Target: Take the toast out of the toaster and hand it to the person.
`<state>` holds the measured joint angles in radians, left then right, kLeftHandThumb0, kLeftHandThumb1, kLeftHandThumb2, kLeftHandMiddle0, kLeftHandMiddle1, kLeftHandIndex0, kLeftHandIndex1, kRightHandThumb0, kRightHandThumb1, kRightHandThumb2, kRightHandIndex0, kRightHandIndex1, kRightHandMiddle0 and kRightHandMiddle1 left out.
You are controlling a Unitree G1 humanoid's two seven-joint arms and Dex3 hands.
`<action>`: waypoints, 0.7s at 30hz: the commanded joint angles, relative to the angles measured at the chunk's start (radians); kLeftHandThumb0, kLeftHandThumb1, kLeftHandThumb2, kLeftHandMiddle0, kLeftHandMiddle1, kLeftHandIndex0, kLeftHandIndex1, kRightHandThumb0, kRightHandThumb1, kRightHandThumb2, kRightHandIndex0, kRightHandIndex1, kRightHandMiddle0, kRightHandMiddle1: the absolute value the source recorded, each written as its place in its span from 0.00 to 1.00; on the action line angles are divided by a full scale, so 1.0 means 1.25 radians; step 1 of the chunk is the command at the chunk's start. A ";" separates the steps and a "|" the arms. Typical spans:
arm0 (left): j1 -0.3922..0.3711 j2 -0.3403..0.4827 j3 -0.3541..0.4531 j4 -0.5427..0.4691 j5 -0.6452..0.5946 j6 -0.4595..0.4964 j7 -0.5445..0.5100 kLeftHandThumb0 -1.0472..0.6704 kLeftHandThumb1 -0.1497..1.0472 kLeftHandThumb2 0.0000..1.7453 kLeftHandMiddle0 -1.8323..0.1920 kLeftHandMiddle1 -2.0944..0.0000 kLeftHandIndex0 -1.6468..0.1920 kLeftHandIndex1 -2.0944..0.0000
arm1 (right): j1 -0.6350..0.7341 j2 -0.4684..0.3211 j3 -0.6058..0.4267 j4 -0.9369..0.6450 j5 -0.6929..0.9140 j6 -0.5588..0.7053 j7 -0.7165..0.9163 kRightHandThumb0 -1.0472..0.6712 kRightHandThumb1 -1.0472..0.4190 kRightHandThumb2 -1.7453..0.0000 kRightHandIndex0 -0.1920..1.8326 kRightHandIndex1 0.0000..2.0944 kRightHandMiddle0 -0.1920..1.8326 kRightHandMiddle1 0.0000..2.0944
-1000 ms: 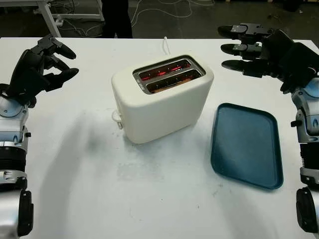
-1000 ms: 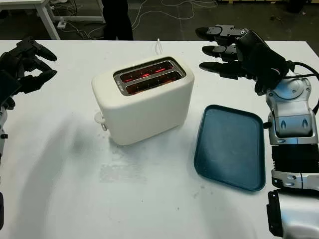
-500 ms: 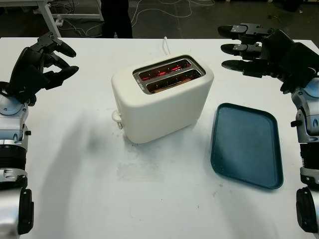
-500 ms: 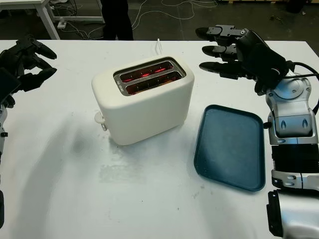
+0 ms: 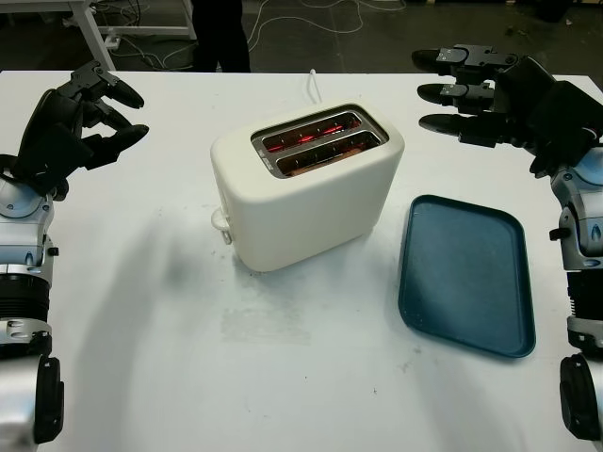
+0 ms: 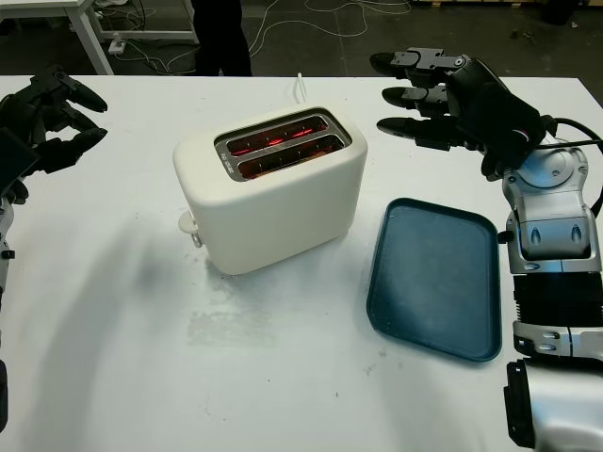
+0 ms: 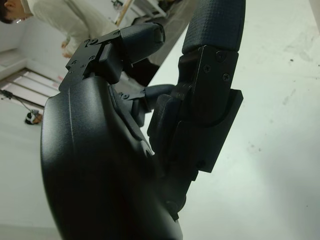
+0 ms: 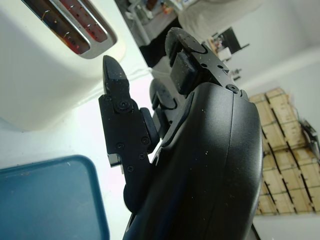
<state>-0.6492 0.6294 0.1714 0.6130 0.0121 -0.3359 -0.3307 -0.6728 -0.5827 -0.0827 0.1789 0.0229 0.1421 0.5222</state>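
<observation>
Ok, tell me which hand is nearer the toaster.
Right. The right hand hangs open just past the toaster on the tray side, fingers pointing toward it; the left hand is mostly closed, farther off over bare table.

You're in a lab or workshop: a plain white table (image 5: 141,358) on a dark floor strewn with cables (image 5: 311,14), and stacked cardboard boxes (image 8: 280,135) against the wall.
</observation>
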 commanded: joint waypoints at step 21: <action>0.003 0.003 0.001 0.006 -0.004 -0.006 -0.003 0.00 0.89 0.10 0.77 0.24 0.77 0.28 | 0.002 -0.002 0.004 -0.008 0.000 -0.006 0.001 0.49 0.09 0.96 0.36 0.00 0.35 0.00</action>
<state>-0.6479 0.6294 0.1714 0.6102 0.0103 -0.3317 -0.3309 -0.6728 -0.5827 -0.0806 0.1784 0.0209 0.1421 0.5223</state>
